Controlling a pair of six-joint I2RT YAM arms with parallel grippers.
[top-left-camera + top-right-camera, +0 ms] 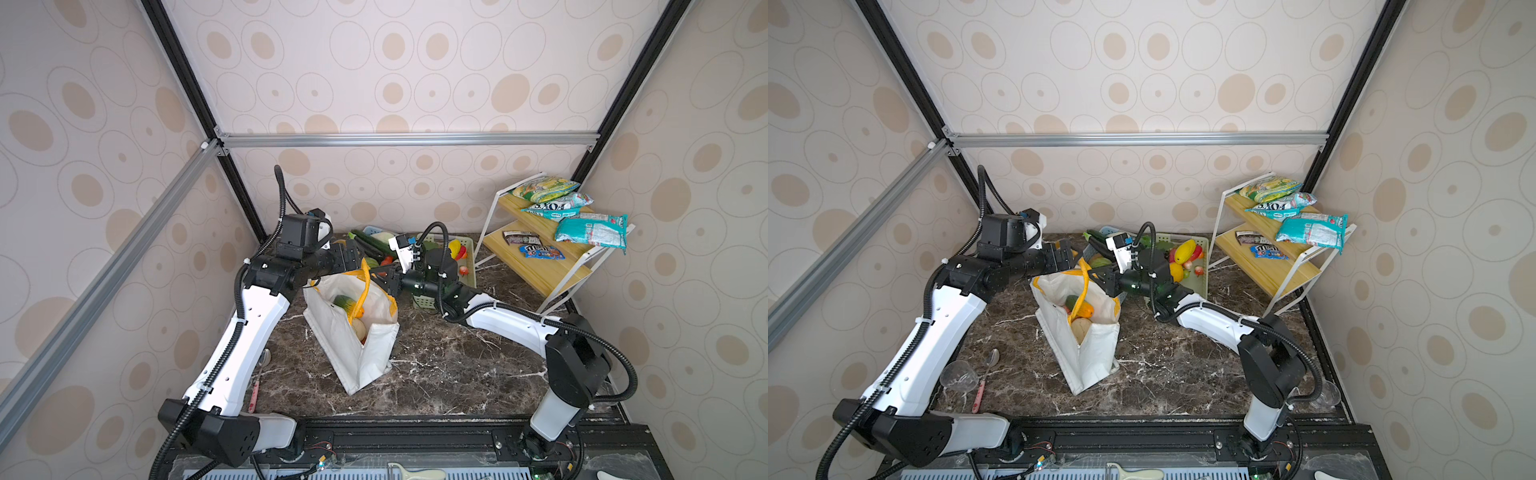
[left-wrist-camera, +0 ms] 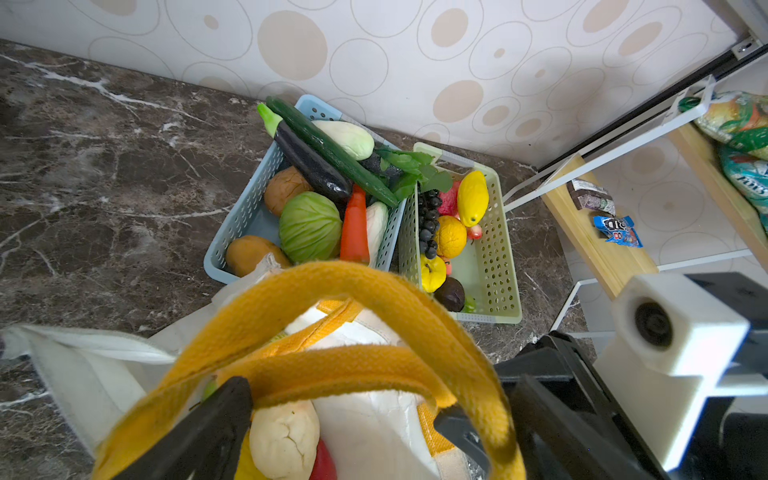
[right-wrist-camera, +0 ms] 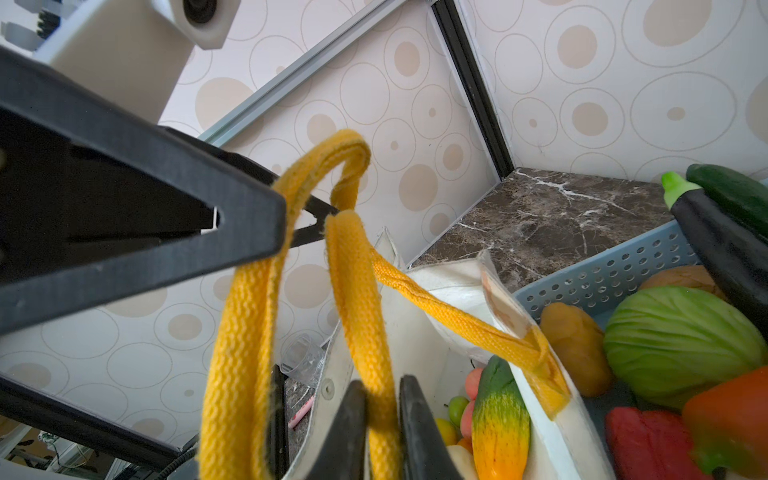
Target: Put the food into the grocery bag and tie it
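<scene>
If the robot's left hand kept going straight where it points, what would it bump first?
Probably the yellow woven strap handle of the white fabric bag, which lies right across the open left hand.

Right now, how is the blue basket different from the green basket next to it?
The blue basket is heaped with vegetables like a cucumber and cabbage; the green basket holds fruit like grapes. The blue one is piled full; the green one shows bare floor. Both are plastic with little holes, side by side by the wall.
</scene>
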